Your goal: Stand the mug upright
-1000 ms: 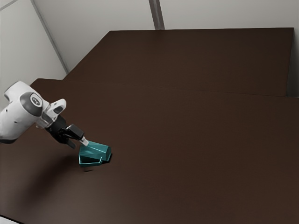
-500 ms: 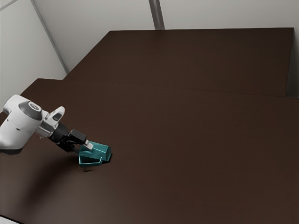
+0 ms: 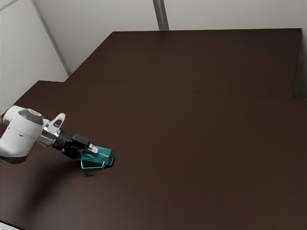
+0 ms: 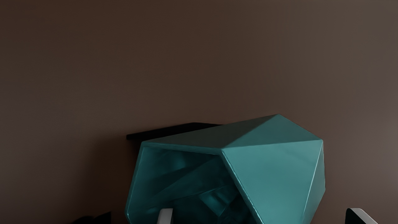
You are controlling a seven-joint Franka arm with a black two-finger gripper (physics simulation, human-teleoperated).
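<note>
Free room beyond the mug (image 3: 106, 155), its wall (image 4: 273, 180) between gripper (image 3: 87, 152) fingers (image 4: 363, 215)

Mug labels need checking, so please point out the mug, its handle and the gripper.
Mug (image 4: 273, 174), wrist view: on its outer wall.
Handle (image 3: 92, 169), exterior view: on its outer bar.
Gripper (image 4: 262, 216), wrist view: midway between its fingertips.

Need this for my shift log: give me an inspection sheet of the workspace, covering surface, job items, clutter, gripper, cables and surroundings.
Surface: smooth dark brown tabletop, a faint line across it.
Job's things: glossy teal faceted mug, lying on its side, mouth toward the gripper; not upright.
Clutter: nothing seen.
Gripper: black two-finger gripper open, one fingertip at the mug's mouth, the other outside its wall.
Cables: nothing seen.
Surroundings: pale grey walls, one with a darker strip.
</note>
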